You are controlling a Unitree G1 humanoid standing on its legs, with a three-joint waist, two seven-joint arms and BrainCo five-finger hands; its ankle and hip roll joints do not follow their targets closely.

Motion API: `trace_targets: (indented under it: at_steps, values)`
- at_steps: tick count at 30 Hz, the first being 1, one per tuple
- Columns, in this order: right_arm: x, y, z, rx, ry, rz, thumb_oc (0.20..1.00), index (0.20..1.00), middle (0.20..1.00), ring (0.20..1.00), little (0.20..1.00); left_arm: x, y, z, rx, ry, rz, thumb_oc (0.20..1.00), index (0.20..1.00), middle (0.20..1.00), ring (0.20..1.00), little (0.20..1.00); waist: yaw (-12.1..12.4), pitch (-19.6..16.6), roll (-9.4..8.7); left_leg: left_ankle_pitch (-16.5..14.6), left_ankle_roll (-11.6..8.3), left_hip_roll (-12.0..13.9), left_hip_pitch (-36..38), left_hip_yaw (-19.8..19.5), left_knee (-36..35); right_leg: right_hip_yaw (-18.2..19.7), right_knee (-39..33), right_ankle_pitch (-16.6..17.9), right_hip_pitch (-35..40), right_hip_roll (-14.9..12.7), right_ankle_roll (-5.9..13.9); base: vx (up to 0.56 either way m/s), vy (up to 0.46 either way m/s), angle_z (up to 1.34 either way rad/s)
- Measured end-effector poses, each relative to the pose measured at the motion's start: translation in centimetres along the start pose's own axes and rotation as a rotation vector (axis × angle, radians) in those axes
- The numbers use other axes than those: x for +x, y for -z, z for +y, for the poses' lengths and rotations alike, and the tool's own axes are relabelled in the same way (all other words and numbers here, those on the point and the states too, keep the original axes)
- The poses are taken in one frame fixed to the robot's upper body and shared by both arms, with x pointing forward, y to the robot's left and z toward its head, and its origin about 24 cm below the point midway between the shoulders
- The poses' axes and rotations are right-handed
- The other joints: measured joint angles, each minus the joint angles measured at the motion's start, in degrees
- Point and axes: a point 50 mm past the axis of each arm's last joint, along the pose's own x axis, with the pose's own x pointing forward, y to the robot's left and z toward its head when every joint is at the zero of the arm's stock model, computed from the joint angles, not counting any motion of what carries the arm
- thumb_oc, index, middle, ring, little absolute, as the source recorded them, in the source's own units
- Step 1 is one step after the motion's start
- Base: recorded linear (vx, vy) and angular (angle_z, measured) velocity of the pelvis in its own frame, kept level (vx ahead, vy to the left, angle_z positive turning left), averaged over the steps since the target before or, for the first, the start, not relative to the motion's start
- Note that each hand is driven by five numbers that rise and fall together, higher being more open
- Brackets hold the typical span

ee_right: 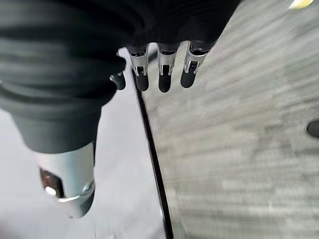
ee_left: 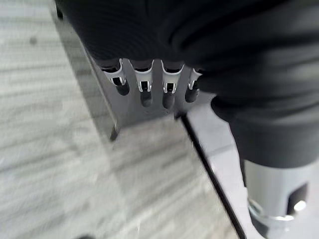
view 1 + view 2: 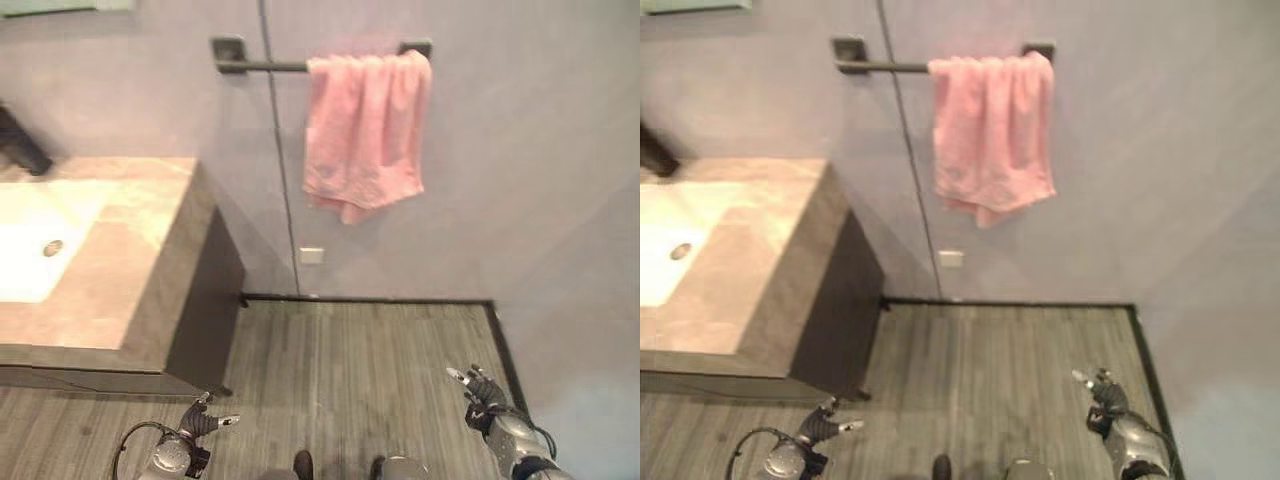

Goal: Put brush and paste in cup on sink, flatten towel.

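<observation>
towel: pink towel (image 3: 366, 135) hangs on the dark wall rail (image 3: 262, 66), bunched up toward the rail's right end with its bottom edge uneven, so I'd call the flattening part not done yet.

brush, paste, cup: can't spot any of them from here. The counter part I can see looks bare, so no idea whether that half is finished (could easily be sitting past the edge of what shows).

sink: white basin (image 3: 30, 240) with its drain sits in the stone-look vanity counter (image 3: 125, 250) off to the left, dark cabinet underneath, something dark at the back that I'd guess is the tap (image 3: 22, 145).

left hand: left hand (image 3: 205, 420) is low by the front corner of the vanity, fingers straight and relaxed in its wrist view, nothing in it.

right hand: right hand (image 3: 478, 388) is low over the wood-look floor (image 3: 360, 360) near the dark skirting strip, fingers also loose and empty.

progress guess: towel is what's left for sure; both hands are well below it and nowhere near touching.

in the way: nothing really blocks the towel, just bare wall and a small white wall plate (image 3: 311, 256) below it. The vanity corner sits close to the left hand though, so lifting that arm needs a bit of care.
</observation>
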Motion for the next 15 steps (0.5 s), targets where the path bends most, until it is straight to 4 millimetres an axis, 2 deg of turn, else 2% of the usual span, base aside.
trace_targets:
  at_steps: [1,2,3,5,6,7,8,10,11,12,13,14,15]
  values:
    - [-0.2,0.5,0.0,0.013,-0.002,0.004,1.000,1.000,1.000,1.000,1.000,0.1,-0.1,0.0,0.010,0.000,0.004,1.000,1.000,1.000,1.000,1.000,-0.98,0.46,0.96,-0.19,0.48,0.08,0.16,-1.98,0.00,6.41,1.30,-2.29,-1.47,3.71,2.62,0.19,0.122,0.56]
    - [-0.2,0.4,0.3,0.021,-0.011,-0.002,1.000,1.000,1.000,1.000,1.000,0.2,-0.2,0.2,0.009,-0.005,0.002,1.000,1.000,1.000,1.000,1.000,-1.63,0.54,1.54,0.14,0.25,0.79,-0.08,-2.90,-0.17,8.85,0.30,-3.62,-1.47,5.89,3.29,0.17,0.023,0.58]
    - [-0.6,1.5,0.1,0.021,-0.009,0.024,1.000,1.000,1.000,1.000,1.000,0.3,-0.7,0.6,0.015,-0.012,-0.016,1.000,1.000,1.000,1.000,1.000,-1.43,0.63,0.70,0.47,-0.25,0.71,0.18,-2.28,-1.17,3.39,-2.63,-3.98,-2.63,5.21,1.88,0.17,-0.001,0.20]
    - [-0.6,1.7,0.3,0.016,-0.014,0.027,1.000,1.000,1.000,1.000,1.000,0.2,-0.3,0.4,0.013,-0.009,-0.004,1.000,1.000,1.000,1.000,1.000,-1.01,0.69,0.30,-0.22,-0.04,0.80,0.71,-1.73,-1.46,-3.51,-8.69,-3.44,-3.60,3.41,1.35,0.30,-0.018,-0.21]
    - [-0.7,1.9,0.2,0.016,-0.010,0.030,1.000,1.000,1.000,1.000,1.000,0.2,-0.4,0.0,0.006,-0.001,-0.006,1.000,1.000,1.000,1.000,1.000,-1.95,0.80,0.28,-1.15,0.20,1.26,1.29,-2.33,-1.97,-4.06,-13.84,-2.04,-3.91,4.20,0.91,0.43,-0.060,-0.17]
    - [-0.8,2.1,0.1,0.015,-0.006,0.036,1.000,1.000,1.000,1.000,1.000,0.4,-0.7,-0.2,0.001,0.002,-0.009,1.000,1.000,1.000,1.000,1.000,-2.42,0.90,0.29,-1.71,0.44,1.97,1.66,-2.70,-2.15,-1.61,-18.58,-0.99,-4.02,6.02,1.53,0.32,-0.052,0.01]
    - [-1.0,2.4,0.1,0.018,-0.003,0.039,1.000,1.000,1.000,1.000,1.000,0.7,-1.1,0.0,0.001,-0.002,-0.018,1.000,1.000,1.000,1.000,1.000,-3.23,1.08,-0.14,-2.12,-0.25,2.32,2.15,-3.00,-2.35,-0.61,-23.63,1.03,-4.24,6.74,2.03,0.32,-0.070,0.04]
    - [-1.4,3.2,-0.2,0.019,0.007,0.057,1.000,1.000,1.000,1.000,1.000,1.0,-1.9,0.5,0.000,-0.016,-0.033,1.000,1.000,1.000,1.000,1.000,-3.70,1.07,-1.77,-2.97,-0.74,2.16,4.16,-2.96,-3.27,-2.15,-31.52,5.42,-4.95,6.62,1.92,0.30,-0.080,0.06]
    - [-1.4,3.4,-0.3,0.019,0.012,0.062,1.000,1.000,1.000,1.000,1.000,1.0,-2.0,0.5,0.000,-0.016,-0.037,1.000,1.000,1.000,1.000,1.000,-4.10,1.01,-2.30,-3.61,-0.99,2.15,5.22,-2.88,-3.46,-2.92,-33.27,6.82,-5.43,6.54,1.69,0.47,-0.148,0.05]
    - [-1.6,3.7,-0.6,0.026,0.025,0.070,1.000,1.000,1.000,1.000,1.000,1.0,-1.9,0.3,-0.004,-0.011,-0.036,1.000,1.000,1.000,1.000,1.000,-5.38,0.88,-2.73,-6.36,-1.40,2.37,7.46,-2.99,-3.09,-4.08,-36.08,8.74,-5.92,6.22,1.53,0.36,-0.115,0.02]
    - [-1.7,3.9,-0.9,0.035,0.036,0.074,1.000,1.000,1.000,1.000,1.000,1.0,-1.9,0.0,-0.008,-0.006,-0.035,1.000,1.000,1.000,1.000,1.000,-5.75,0.80,-2.62,-7.57,-1.90,2.60,8.27,-3.00,-3.20,-4.26,-35.91,9.00,-5.85,5.96,1.67,0.49,-0.182,0.21]
    - [-2.0,4.4,-1.6,0.044,0.058,0.086,1.000,1.000,1.000,1.000,1.000,0.9,-1.8,-0.7,-0.016,0.010,-0.032,1.000,1.000,1.000,1.000,1.000,-6.48,0.18,-2.36,-9.77,-2.98,3.50,10.66,-3.71,-3.19,-6.02,-33.10,8.95,-5.50,4.82,1.55,0.38,-0.146,0.20]
    - [-2.2,4.5,-2.2,0.035,0.071,0.091,1.000,1.000,1.000,1.000,1.000,0.9,-1.8,-1.3,-0.028,0.024,-0.033,1.000,1.000,1.000,1.000,1.000,-6.45,-0.13,-0.84,-10.83,-3.62,5.05,11.80,-4.00,-3.51,-7.76,-31.42,11.46,-5.63,5.62,0.47,0.38,-0.146,0.37]
